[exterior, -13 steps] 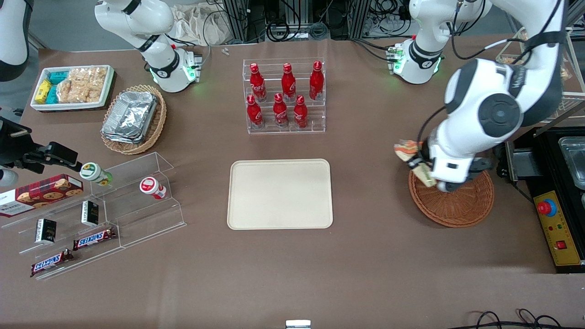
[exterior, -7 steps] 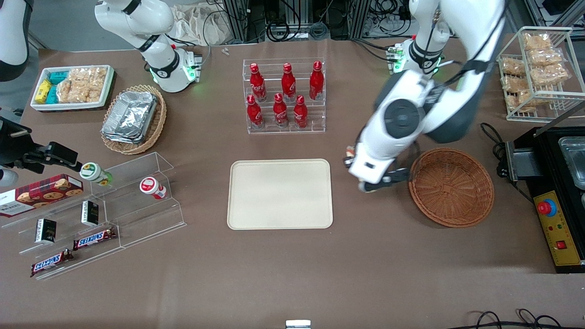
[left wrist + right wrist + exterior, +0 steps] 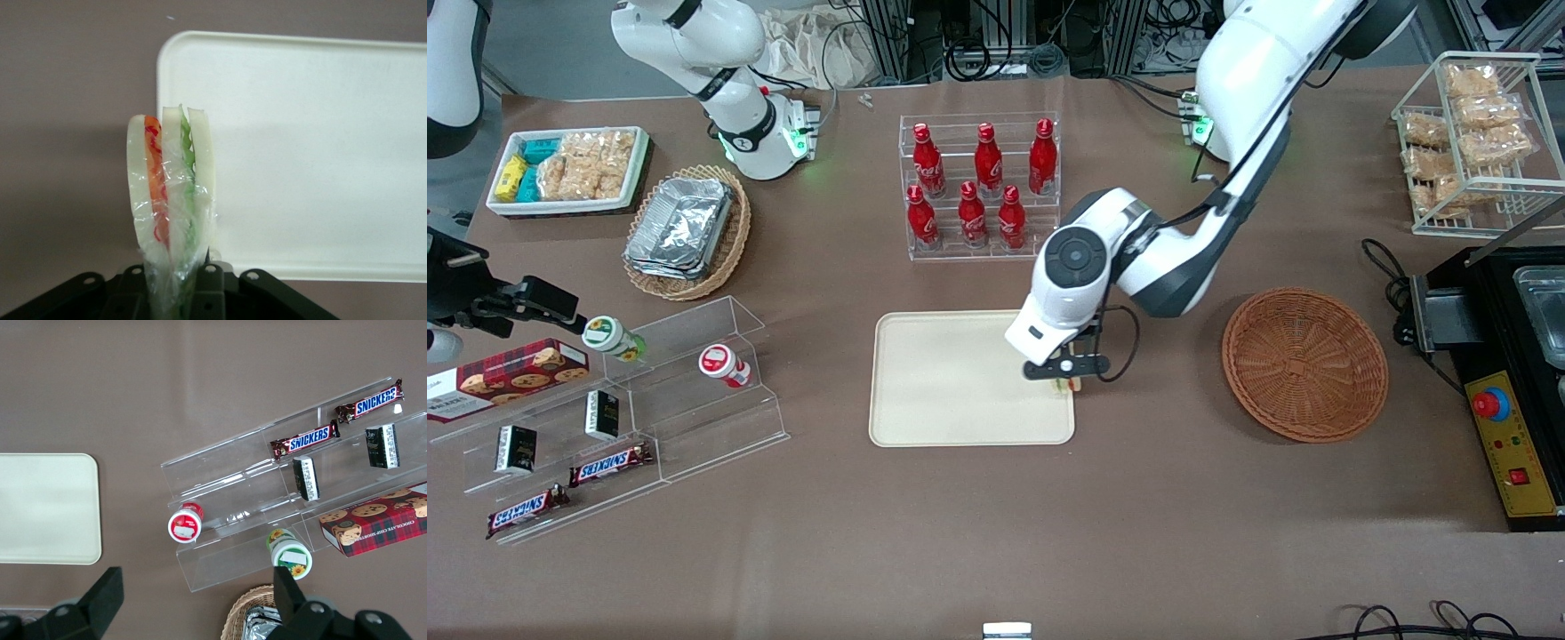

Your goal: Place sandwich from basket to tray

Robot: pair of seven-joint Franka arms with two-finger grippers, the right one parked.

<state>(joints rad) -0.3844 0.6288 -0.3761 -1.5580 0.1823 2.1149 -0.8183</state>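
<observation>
The claw (image 3: 1065, 377) is clamped on the wrapped sandwich (image 3: 171, 200), holding it above the tray's (image 3: 951, 382) edge nearest the basket (image 3: 1304, 364), which sits on the table (image 3: 1138, 498) toward the working arm's end.

You could read "SNICKERS" on two candy bars (image 3: 305, 440) (image 3: 370, 401) and "CHOCOLATE CHIP" on the red cookie box (image 3: 377, 527).

A robotics lab staged as a snack shop. Cables and aluminium framing (image 3: 996, 36) edge the brown desk (image 3: 996, 533). An emergency-stop box (image 3: 1507, 444) sits across the desk from acrylic racks of cola bottles (image 3: 978, 187) and Snickers bars (image 3: 609, 464).
</observation>
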